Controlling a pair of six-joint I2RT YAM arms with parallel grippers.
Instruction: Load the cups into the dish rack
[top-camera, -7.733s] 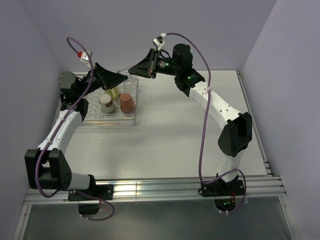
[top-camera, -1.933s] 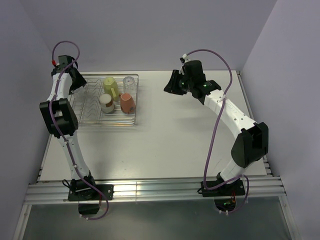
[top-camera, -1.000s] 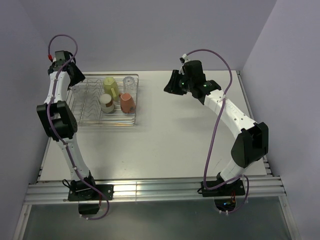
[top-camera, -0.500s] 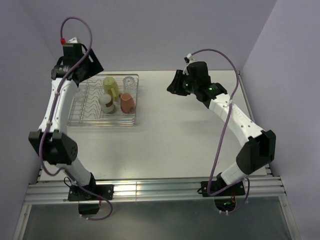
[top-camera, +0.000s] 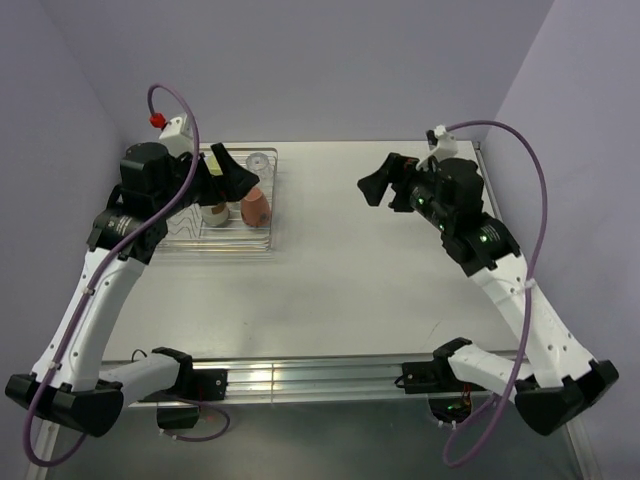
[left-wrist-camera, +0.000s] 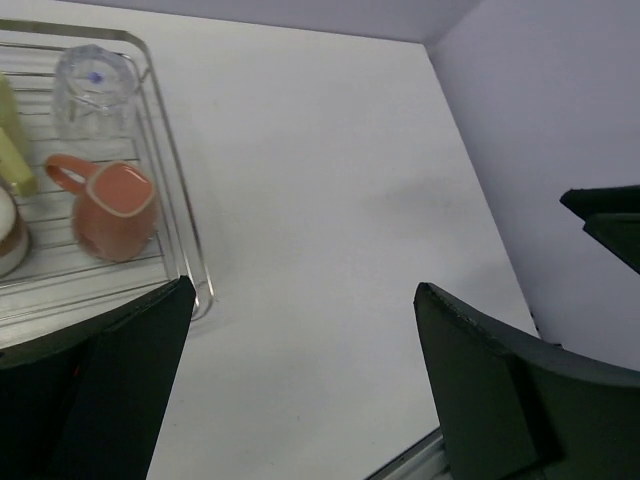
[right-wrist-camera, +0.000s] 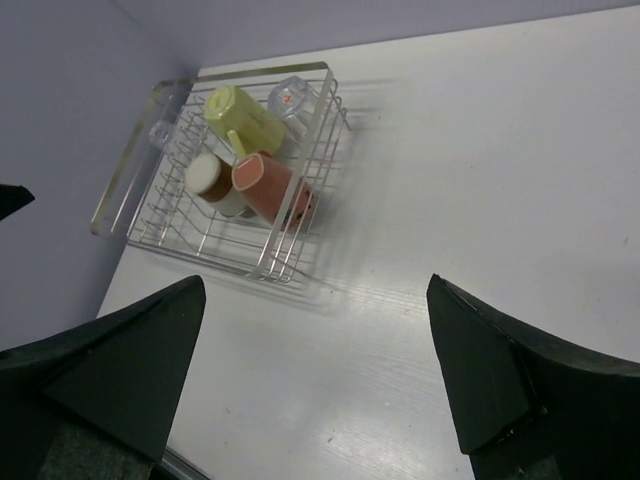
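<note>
Right wrist view: the cups (right-wrist-camera: 268, 185) lie inside the dish rack (right-wrist-camera: 265, 268), on the table (right-wrist-camera: 480, 150) at its far-left. The left gripper (left-wrist-camera: 305, 290) and right gripper (right-wrist-camera: 315, 285) hang wide open and empty. Loading looks done; retreat high, clear of the wires.

Rack (right-wrist-camera: 262, 68) x1. Inside, 5 tot: yellow mug (right-wrist-camera: 245, 120) x1, pink mug (right-wrist-camera: 270, 185) x1, brown cup (right-wrist-camera: 210, 180) x1, clear glass x2: glass (right-wrist-camera: 290, 100) at rack's 1 o'clock, 2nd glass (right-wrist-camera: 165, 133) at 10 o'clock.
</note>
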